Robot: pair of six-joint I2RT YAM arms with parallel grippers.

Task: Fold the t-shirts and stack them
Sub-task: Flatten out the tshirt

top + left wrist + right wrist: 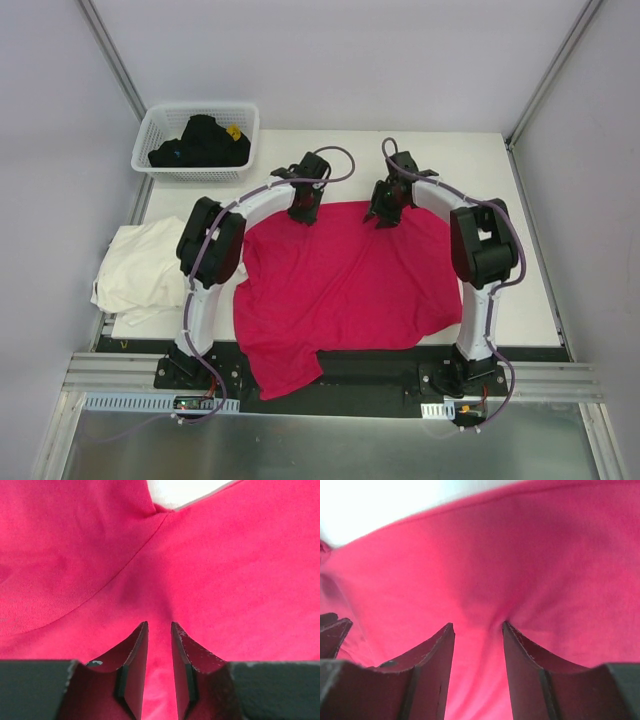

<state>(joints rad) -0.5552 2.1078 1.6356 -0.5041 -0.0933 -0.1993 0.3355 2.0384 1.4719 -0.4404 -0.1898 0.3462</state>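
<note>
The magenta-red t-shirt (340, 285) lies spread in the middle of the table, its near part hanging over the front edge. My left gripper (303, 208) is at the shirt's far left edge and my right gripper (385, 215) is at its far right edge. In the left wrist view the left gripper (160, 625) has its jaws close together with magenta cloth (225, 570) beneath them. In the right wrist view the right gripper (478, 626) is part open over a puckered fold of the cloth (520, 555). The cream-white t-shirt (140, 265) lies crumpled at the table's left edge.
A white lattice basket (160, 122) with dark clothes (200, 142) stands at the back left corner. Bare white table (480, 170) shows behind and to the right of the magenta shirt. Grey walls enclose the table on three sides.
</note>
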